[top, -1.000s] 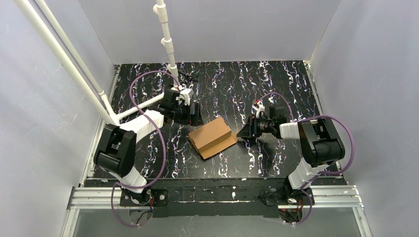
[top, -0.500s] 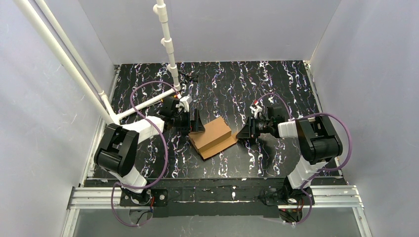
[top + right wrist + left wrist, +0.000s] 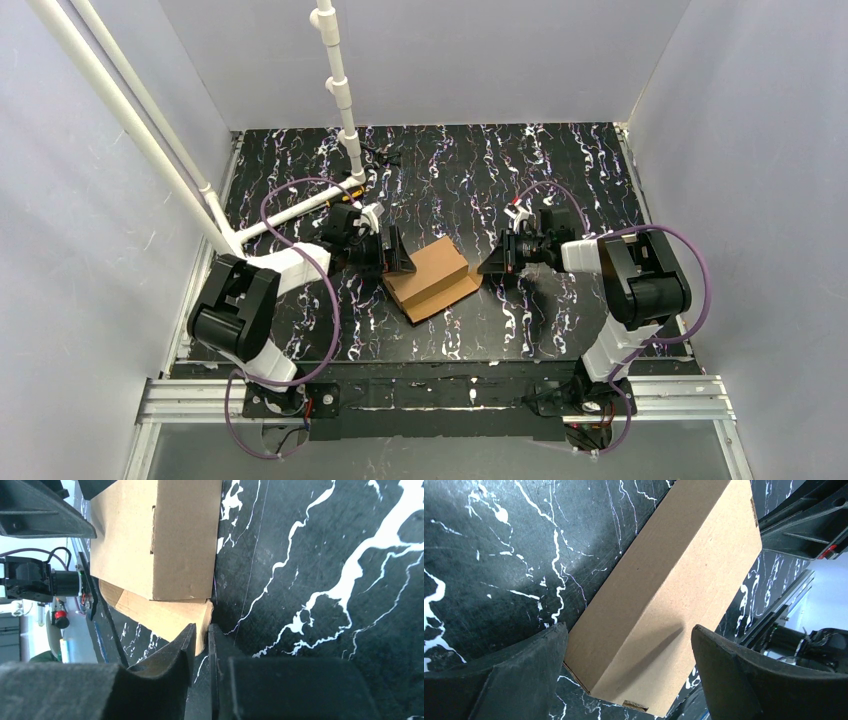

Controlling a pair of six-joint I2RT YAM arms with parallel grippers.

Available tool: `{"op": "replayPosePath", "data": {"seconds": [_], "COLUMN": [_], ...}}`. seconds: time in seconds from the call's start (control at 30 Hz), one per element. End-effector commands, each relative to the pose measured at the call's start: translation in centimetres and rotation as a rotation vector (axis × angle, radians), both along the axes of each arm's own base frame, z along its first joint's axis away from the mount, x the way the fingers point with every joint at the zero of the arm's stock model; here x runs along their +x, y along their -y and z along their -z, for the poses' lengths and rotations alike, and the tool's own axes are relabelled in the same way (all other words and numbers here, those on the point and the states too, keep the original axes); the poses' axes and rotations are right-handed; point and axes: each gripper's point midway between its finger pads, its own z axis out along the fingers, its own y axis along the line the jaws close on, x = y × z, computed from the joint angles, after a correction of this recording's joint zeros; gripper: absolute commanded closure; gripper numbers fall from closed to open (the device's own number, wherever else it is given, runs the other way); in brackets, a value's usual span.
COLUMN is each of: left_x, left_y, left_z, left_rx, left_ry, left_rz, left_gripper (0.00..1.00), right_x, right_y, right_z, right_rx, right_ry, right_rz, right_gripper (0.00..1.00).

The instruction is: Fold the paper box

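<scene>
White PVC pipes (image 3: 340, 80) stand at far L, over the black marbled table (image 3: 480, 170).

L arm reaches in from the near-L corner. L pincer (image 3: 392, 255) is spread wide and grips nothing. In the L wrist view its two black fingers (image 3: 514, 675) sit either side of the box's near end, w/ no bare table showing btwn the L finger's tip and the cardboard. Can't tell if either finger touches.

The paper box (image 3: 432, 277) lies mid-table btwn the two arms, set at an angle. It is a plain brown cardboard piece already folded into a low rectangular body. A flat flap (image 3: 440, 298) lies on the table along its near side. In the L wrist view the box (image 3: 674, 590) runs diagonally away, w/ one long fold edge facing up.

R pincer (image 3: 487, 268) is at the box's R end, low to the table. In the R wrist view its tips (image 3: 201, 630) are drawn nearly together, w/ the corner of the lower flap (image 3: 160, 615) caught in the thin slit btwn them, so it's pinching the flap. The box body (image 3: 165, 535) sits just beyond, not touched by the tips.
</scene>
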Motion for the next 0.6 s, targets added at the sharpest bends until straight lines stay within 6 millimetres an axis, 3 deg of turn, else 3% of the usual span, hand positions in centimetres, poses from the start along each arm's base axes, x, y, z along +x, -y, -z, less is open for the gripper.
{"op": "replayPosePath", "data": {"seconds": [0.0,0.3,0.57], "left_x": [-0.5,-1.3,-2.0], "left_y": [0.3,0.5,0.2], "left_z": [-1.8,-2.1,-2.0], "left_rx": [-0.07,-0.112,-0.118], "left_ry": [-0.015,-0.057,-0.076], "left_rz": [-0.041,-0.074,-0.105], "left_gripper": [0.09,0.1,0.11], "right_x": [1.3,1.4,0.4], "right_y": [-0.3,-1.3,-1.1], "right_z": [-1.3,-1.5,-1.4], "right_rx": [-0.018,-0.084,-0.116], "right_ry": [0.083,0.156,0.183], "right_rz": [-0.024,-0.087,-0.166], "right_gripper": [0.77,0.8,0.73]}}
